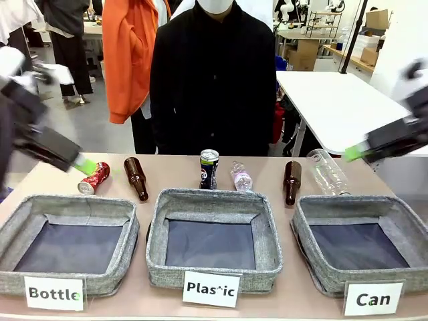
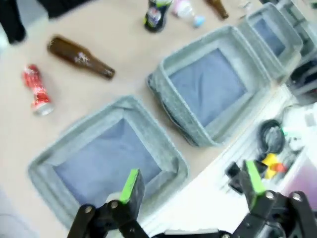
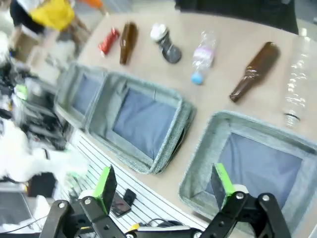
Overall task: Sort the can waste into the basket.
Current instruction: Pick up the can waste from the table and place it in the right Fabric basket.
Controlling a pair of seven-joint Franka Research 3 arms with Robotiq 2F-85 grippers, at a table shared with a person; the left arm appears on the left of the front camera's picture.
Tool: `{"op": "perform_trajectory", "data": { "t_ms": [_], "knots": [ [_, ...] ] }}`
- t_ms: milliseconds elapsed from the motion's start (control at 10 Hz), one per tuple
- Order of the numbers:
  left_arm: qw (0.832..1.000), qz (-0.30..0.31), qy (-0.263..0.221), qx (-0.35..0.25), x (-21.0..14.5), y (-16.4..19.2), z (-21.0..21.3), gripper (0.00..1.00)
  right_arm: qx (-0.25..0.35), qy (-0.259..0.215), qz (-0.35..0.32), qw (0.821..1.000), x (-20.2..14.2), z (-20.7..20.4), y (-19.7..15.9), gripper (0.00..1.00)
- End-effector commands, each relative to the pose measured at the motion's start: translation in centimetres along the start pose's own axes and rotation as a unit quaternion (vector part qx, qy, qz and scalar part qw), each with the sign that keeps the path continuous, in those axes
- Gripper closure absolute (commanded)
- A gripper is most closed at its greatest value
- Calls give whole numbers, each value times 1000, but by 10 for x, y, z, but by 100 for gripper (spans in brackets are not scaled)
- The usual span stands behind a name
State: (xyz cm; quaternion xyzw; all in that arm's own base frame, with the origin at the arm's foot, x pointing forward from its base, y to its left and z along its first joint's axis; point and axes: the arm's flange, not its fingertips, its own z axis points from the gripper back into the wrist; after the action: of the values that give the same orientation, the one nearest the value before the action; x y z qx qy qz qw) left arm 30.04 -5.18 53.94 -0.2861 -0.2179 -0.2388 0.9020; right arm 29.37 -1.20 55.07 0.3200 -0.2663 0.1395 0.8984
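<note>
Green pads (image 2: 131,183) on the left gripper (image 2: 191,181) stand far apart, so we see its jaws wide with nothing between them, hanging above the near rim of the Bottle basket (image 2: 74,133). On the right gripper (image 3: 163,181) the jaws are just as wide and hold nothing; they hang high over the tabletop (image 1: 177,175), on the Can basket's side. Across the front view we find the three grey baskets in a row, Bottle at the left, Plastic in the middle, Can at the right behind its white Can label (image 1: 373,299), each with dark lining showing. Beyond them the waste lies in a line along the far side. We find the red can (image 1: 93,178) on its side on the tabletop, behind the Bottle basket's far edge and well apart from the Can basket; the left wrist view shows it well away from the jaws. A brown bottle (image 1: 136,178) lies just beside it. The dark can (image 1: 208,168) stands upright behind the Plastic basket, with a small clear bottle (image 1: 241,177) lying to its right. A second brown bottle (image 1: 292,180) lies near the Can basket's far left corner, and a large clear bottle (image 1: 328,172) lies behind that basket. A person (image 1: 214,80) in black stands at the far edge.
</note>
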Motion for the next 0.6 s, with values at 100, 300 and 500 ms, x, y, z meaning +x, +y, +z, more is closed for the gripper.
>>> {"op": "perform_trajectory", "data": {
  "t_ms": [100, 300, 500],
  "knots": [
    [972, 164, -144, -86, -79, 130, 71, 0, 39, -141, -105, 984, -110, 54, -93, 0],
    [894, 305, -296, -140, -163, 208, 102, 0, 58, -184, -169, 967, -142, 71, -136, 0],
    [857, 356, -345, -138, -189, 212, 90, 0, 38, -216, -214, 952, -156, 66, -156, 0]
  ]
}}
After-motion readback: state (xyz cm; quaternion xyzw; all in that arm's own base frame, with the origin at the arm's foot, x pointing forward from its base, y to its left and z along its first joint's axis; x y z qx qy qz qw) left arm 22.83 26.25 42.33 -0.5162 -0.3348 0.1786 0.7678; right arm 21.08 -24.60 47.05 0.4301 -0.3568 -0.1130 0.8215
